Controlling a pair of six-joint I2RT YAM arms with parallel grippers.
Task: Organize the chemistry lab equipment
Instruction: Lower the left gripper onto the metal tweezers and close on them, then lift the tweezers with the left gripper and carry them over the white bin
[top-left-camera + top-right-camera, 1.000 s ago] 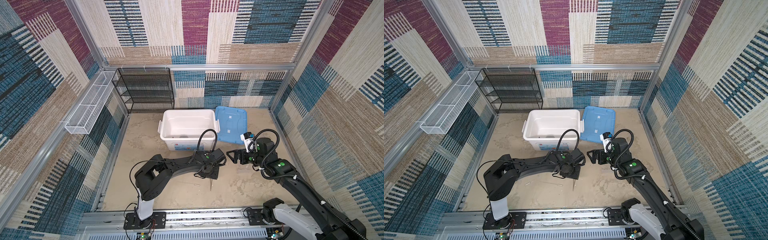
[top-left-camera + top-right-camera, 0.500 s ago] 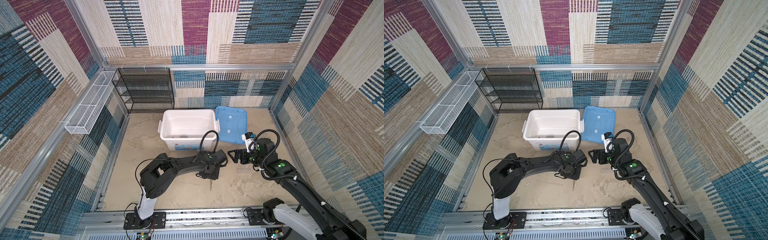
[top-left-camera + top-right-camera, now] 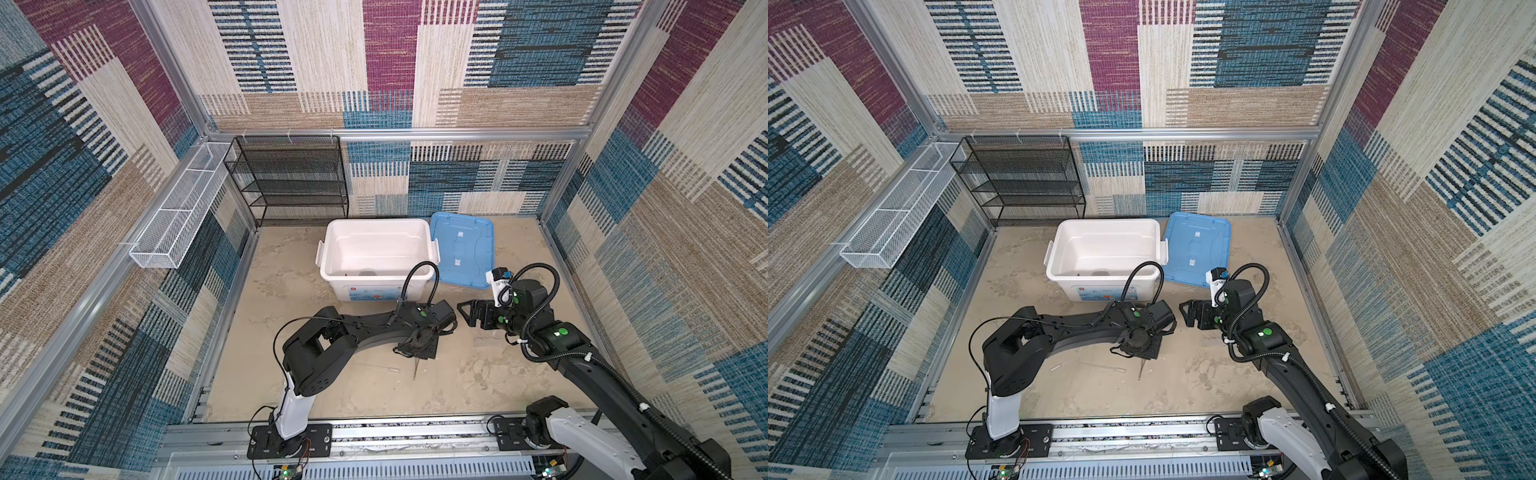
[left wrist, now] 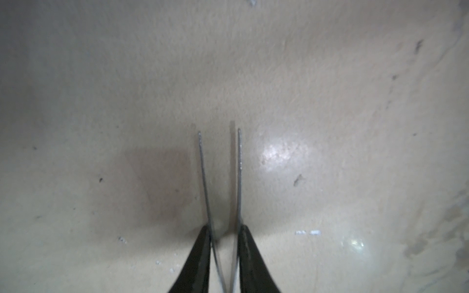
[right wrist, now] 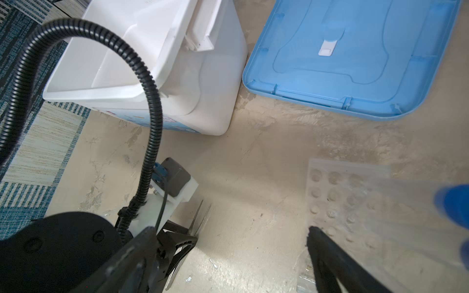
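Three walls (image 3: 390,62) of woven cloth in blue, plum and sand patches close in the desk (image 3: 478,386). It is a mottled beige sheet, scuffed and glossy in spots, edged with aluminium rails. A black mesh shelf (image 3: 291,178) stands at the back left corner, and a white wire basket (image 3: 178,216) hangs along the left wall. A white tub (image 3: 361,289) sits in the middle of the back half, with a blue lid (image 3: 461,249) flat just beside it on the right.

My left pincer (image 4: 224,228) points down over the middle of the desk, a little toward the front edge. Its black fingers (image 4: 200,253) press on the outside of the tweezers (image 4: 239,165), gripping them. The tweezers are thin bare metal: two slender prongs, tips apart and close to the surface. I cannot tell whether they touch it. A clear dropper (image 3: 384,368) lies flat just left of them.

My right pincer (image 3: 464,314) hangs with its jaws wide apart, close to a clear tube rack (image 5: 347,192) lying toward the right edge. A blurred clear shape with a blue end (image 5: 454,203) crosses the right wrist view; I cannot tell what it is.
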